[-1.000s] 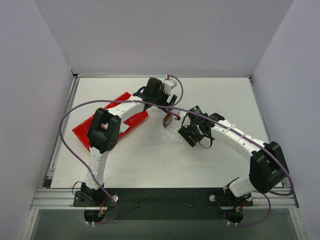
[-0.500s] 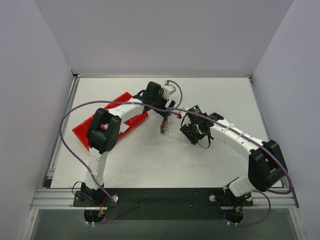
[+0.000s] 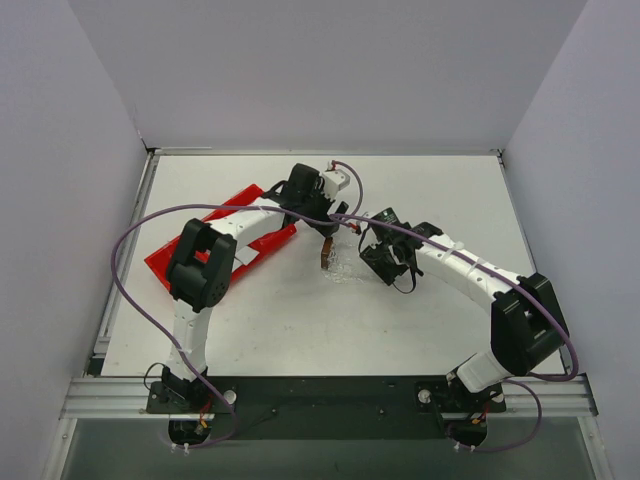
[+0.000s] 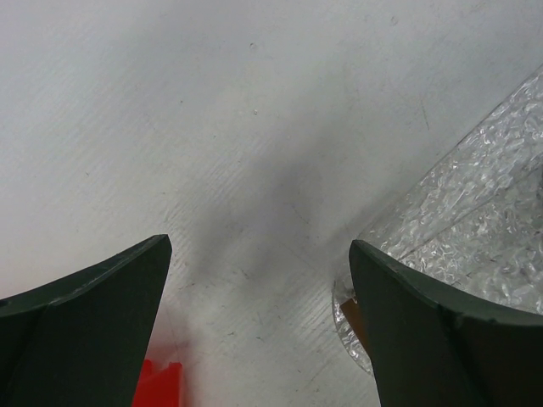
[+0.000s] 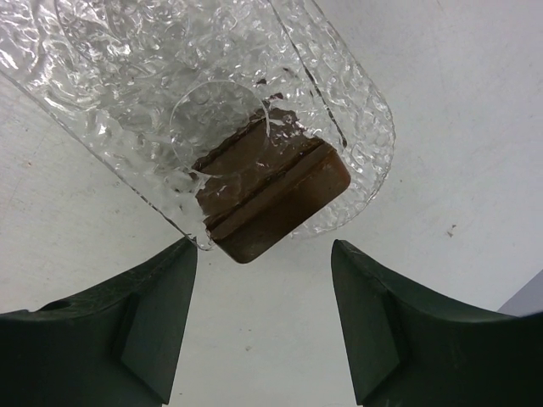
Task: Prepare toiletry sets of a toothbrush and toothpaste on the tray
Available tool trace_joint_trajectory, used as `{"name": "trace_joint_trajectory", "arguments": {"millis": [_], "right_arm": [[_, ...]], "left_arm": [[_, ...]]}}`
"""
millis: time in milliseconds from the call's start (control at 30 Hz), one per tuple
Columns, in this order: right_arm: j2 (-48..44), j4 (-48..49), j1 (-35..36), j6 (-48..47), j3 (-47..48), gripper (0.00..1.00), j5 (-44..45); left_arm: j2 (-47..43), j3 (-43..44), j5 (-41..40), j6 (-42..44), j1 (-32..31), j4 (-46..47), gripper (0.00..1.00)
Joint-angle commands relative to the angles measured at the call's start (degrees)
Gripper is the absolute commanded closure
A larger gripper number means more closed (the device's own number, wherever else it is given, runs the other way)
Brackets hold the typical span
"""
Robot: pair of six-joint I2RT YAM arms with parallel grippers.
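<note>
The clear textured tray (image 5: 365, 127) lies between my two grippers, with one rounded end in the right wrist view. It is faint in the top view (image 3: 346, 268) and fills the right edge of the left wrist view (image 4: 484, 186). A brown end block of the small clear rack (image 5: 276, 199) sits at that rounded end. My right gripper (image 5: 263, 244) is open and empty just short of the block, apart from it. My left gripper (image 4: 259, 246) is open and empty over bare table, its right finger beside the tray's edge. No toothbrush or toothpaste shows.
A red compartmented bin (image 3: 215, 245) lies at the left, partly under my left arm; a corner of it shows in the left wrist view (image 4: 161, 386). Purple cables arc over both arms. White walls enclose the table at the back and on both sides.
The brown-ended clear rack has shifted down-left toward the near side. My left gripper has drawn slightly left. My right gripper has edged slightly right.
</note>
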Motion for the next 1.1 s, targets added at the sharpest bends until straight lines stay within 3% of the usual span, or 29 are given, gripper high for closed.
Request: {"name": "trace_joint_trajectory", "arguments": {"millis": [0,800,1067], "right_arm": [[0.23,-0.80,-0.10,-0.58,2.65,0.41,2.77],[2.16,0.43,-3.35,-2.16,3.62,0.41,4.18],[-0.91,-0.71,-3.53,-1.11,1.95,0.41,1.90]], "left_arm": [[-3.99,-1.09,-0.61,0.91,-0.69,1.24,0.03],[-5.57,-3.46,-2.89,0.47,-2.88,2.38,0.03],[-5.31,-3.11,-4.12,0.65,-3.32,3.52,0.03]]}}
